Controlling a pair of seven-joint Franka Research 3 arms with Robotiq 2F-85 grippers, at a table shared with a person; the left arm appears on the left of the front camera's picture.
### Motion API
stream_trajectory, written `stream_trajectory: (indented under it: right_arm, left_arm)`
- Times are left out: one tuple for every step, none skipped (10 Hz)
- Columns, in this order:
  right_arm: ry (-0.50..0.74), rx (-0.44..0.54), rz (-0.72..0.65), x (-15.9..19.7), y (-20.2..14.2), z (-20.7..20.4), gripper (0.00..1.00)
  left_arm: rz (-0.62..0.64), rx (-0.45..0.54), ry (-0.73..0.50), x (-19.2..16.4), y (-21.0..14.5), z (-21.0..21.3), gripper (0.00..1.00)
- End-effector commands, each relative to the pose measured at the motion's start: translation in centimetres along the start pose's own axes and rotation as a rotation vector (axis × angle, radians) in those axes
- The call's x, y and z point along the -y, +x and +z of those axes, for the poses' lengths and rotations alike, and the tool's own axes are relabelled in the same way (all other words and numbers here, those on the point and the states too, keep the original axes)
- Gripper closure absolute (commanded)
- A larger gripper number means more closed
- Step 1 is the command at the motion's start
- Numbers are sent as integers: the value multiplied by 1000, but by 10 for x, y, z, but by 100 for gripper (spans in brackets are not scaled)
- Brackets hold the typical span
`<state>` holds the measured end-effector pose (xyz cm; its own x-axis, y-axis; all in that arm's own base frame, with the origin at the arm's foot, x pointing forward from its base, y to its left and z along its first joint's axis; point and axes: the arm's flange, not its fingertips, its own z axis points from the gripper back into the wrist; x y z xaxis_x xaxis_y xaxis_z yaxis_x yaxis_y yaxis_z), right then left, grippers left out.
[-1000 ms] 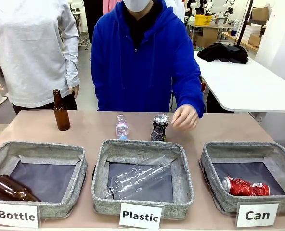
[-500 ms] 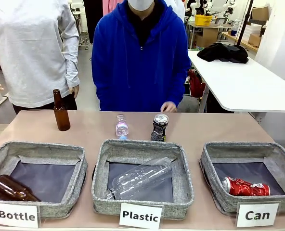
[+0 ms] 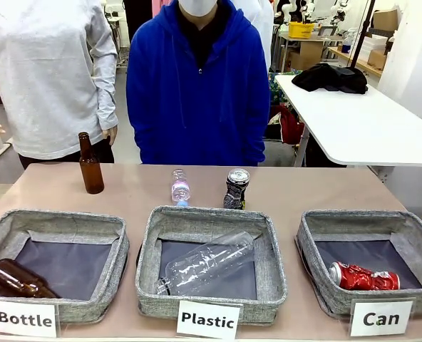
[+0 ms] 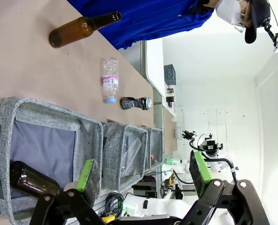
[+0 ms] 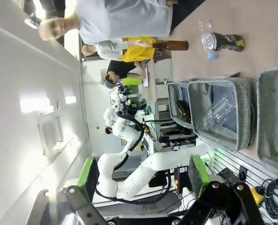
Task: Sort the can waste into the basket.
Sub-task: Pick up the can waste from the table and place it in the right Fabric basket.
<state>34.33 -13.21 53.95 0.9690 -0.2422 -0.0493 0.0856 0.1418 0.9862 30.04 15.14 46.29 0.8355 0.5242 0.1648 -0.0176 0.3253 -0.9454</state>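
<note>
Left gripper (image 4: 143, 168) and right gripper (image 5: 141, 173) both gape empty. The red can (image 3: 364, 277) lies in the basket (image 3: 361, 218). The black can (image 3: 236, 188) stands at its ten o'clock.

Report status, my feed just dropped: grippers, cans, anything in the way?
Left gripper open, empty; right gripper open, empty. Red can in Can basket; black can standing on table. Small bottle beside it, apart.

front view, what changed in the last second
The person in the blue hoodie drew a hand back from beside the crushed black can with a silver top, off the table. Nothing was picked up or released. That can stays upright on the table; the crushed red can stays in the grey fabric basket labelled Can.
</note>
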Motion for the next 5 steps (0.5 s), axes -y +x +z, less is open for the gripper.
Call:
stream_trajectory:
  right_arm:
    - [-8, -14, 20, -1, 1, 3, 0]
    - [-8, -14, 20, -1, 1, 3, 0]
    - [-8, -14, 20, -1, 1, 3, 0]
    - [0, -1, 1, 0, 0, 0, 0]
    - [-45, 70, -9, 3, -6, 6, 0]
  left_arm:
    - [9, -9, 3, 1, -3, 2, 0]
    - [9, -9, 3, 1, -3, 2, 0]
    - [9, -9, 3, 1, -3, 2, 0]
    - [9, -9, 3, 1, -3, 2, 0]
    - [9, -9, 3, 1, -3, 2, 0]
